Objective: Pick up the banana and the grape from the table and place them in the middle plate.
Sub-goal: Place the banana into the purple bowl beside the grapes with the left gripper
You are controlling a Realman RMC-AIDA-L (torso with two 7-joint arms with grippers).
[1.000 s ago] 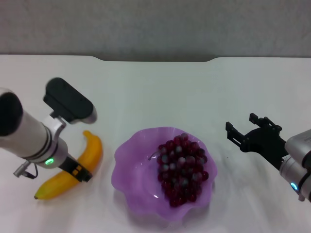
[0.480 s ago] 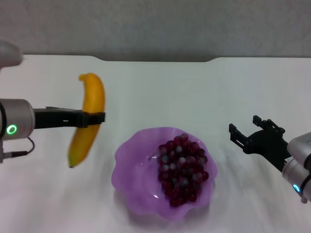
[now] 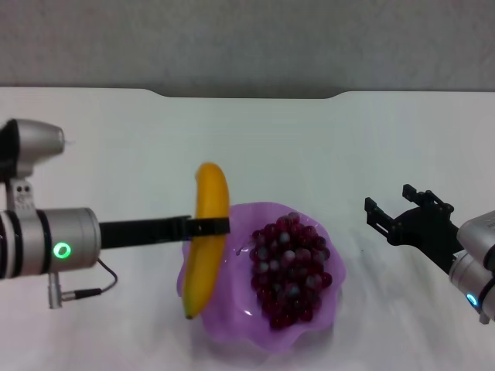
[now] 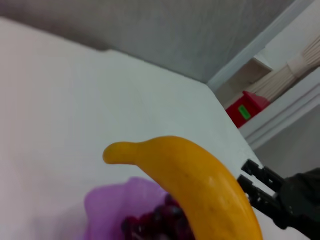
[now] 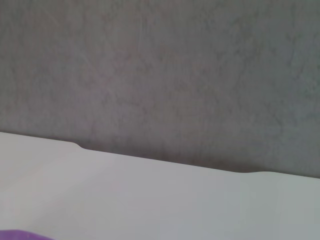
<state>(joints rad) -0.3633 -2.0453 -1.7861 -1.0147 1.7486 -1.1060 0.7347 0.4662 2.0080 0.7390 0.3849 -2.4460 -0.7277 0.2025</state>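
Left hand (image 3: 207, 226) grips the banana (image 3: 206, 238) over the middle plate (image 3: 224, 305) — right hand (image 3: 387, 220) wide, idle.

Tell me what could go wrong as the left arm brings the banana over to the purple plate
The left gripper holds the banana around its middle, over the near-left rim of the middle plate, not its centre. Released here, it might catch the rim and tip onto the table.

The grape already fills the plate's right half, so the banana may land on the bunch and roll.

The right gripper sits open, well right of the plate, so a collision seems unlikely.
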